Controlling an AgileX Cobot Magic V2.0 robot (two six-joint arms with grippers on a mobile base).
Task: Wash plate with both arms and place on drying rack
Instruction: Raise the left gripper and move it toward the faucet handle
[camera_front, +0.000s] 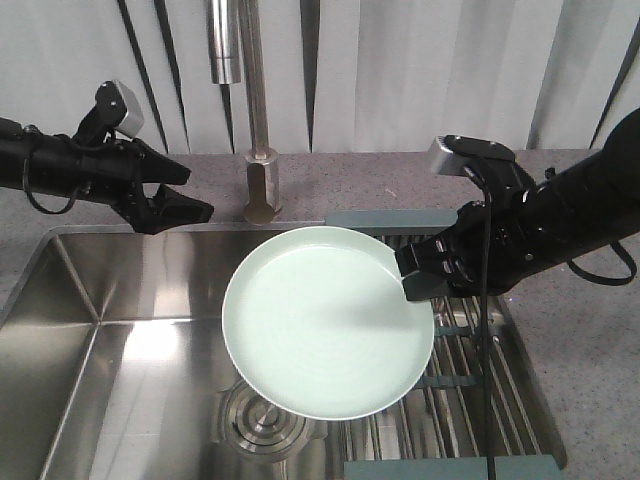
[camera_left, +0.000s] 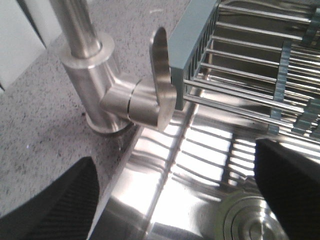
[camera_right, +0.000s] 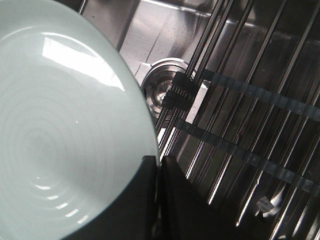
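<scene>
The pale mint-green plate (camera_front: 325, 322) (camera_right: 60, 135) hangs tilted above the sink, held by its right rim. My right gripper (camera_front: 413, 273) (camera_right: 159, 167) is shut on that rim, one finger on each face. My left gripper (camera_front: 172, 195) (camera_left: 175, 200) is open at the sink's back left, close to the tap handle (camera_left: 162, 75), with nothing between its fingers. The drying rack (camera_front: 470, 350) (camera_right: 240, 115) (camera_left: 250, 65) spans the sink's right side, below and right of the plate.
A steel tap (camera_front: 255, 110) rises behind the sink with its base (camera_left: 95, 90) on the speckled counter (camera_front: 380, 180). The sink basin (camera_front: 110, 350) has a round drain (camera_front: 265, 425) (camera_right: 162, 92) (camera_left: 255, 220) under the plate.
</scene>
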